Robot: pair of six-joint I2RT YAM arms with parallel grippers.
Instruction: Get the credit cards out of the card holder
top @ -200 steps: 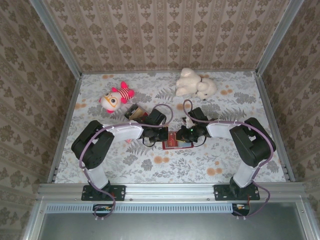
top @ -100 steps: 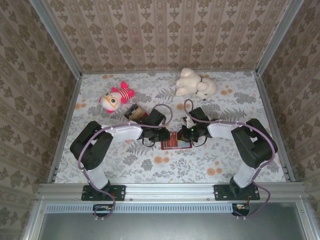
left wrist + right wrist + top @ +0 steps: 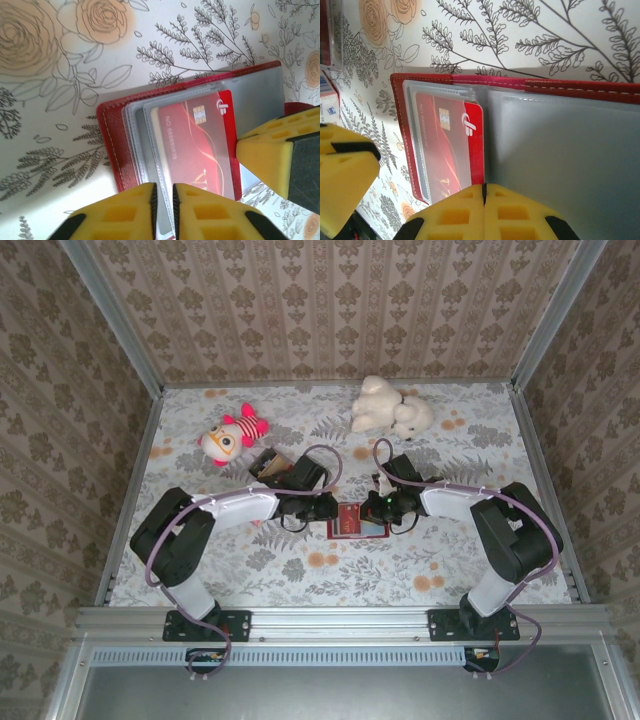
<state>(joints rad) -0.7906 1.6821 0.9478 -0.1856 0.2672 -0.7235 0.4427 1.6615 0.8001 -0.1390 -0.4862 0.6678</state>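
Card holder (image 3: 360, 522) lies open on the counter (image 3: 300, 575), far from every edge, red credit card (image 3: 195, 145) pocketed. Right claw (image 3: 483, 195) clenched at its fold; left claw (image 3: 163, 197) nearly closed, grip unclear.

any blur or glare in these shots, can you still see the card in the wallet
Left wrist view: the red card in the wallet is sharp, chip clear; the left gripper's fingers are blurred, and the tablecloth washes out lower left. Right wrist view: card and stitching crisp, the right gripper's fingers soft, the clear pocket milky. Top view: even light, wallet too small for detail.
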